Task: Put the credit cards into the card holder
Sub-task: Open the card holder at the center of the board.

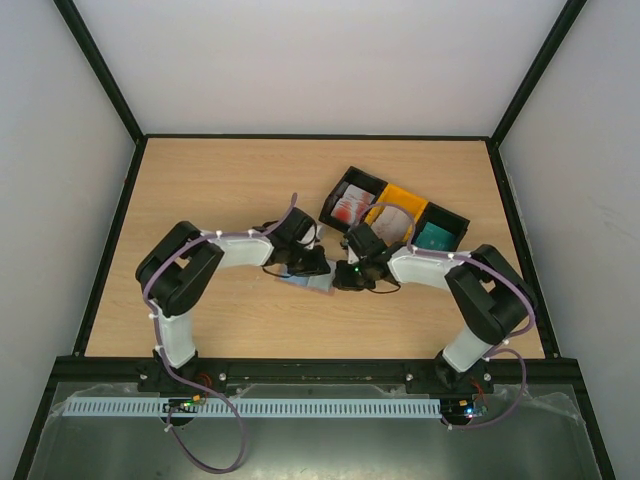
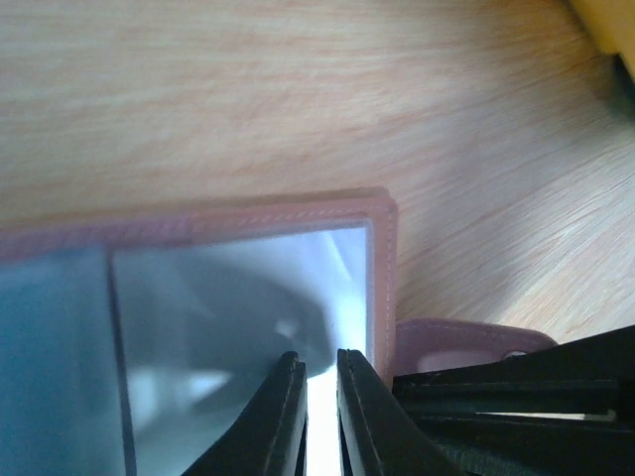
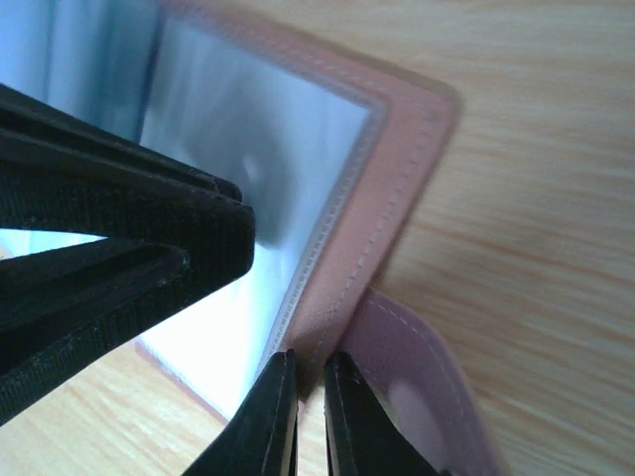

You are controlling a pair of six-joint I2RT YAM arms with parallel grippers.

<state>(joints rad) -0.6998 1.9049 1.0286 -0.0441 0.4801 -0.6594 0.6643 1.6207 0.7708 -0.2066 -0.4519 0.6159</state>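
The right claw (image 3: 310,365) has its jaws almost closed. They pinch the stitched pink edge of the card holder (image 3: 402,149), which lies open on the table (image 1: 200,200) with a clear pocket facing up.

The left claw (image 2: 317,365) comes in from the other side, so the two claws nearly touch over the open holder. Its jaws are also close together at the pocket's edge, with a thin bright strip between them. I cannot tell whether that strip is a pocket leaf or a card, or whether the jaws are gripping it.

Just behind the right claw three trays sit in a slanted row. The black tray (image 1: 335,192) holds white and red cards (image 1: 350,208). The yellow tray (image 1: 405,195) holds beige cards (image 1: 395,222). The other black tray (image 1: 452,216) holds teal cards (image 1: 435,237).
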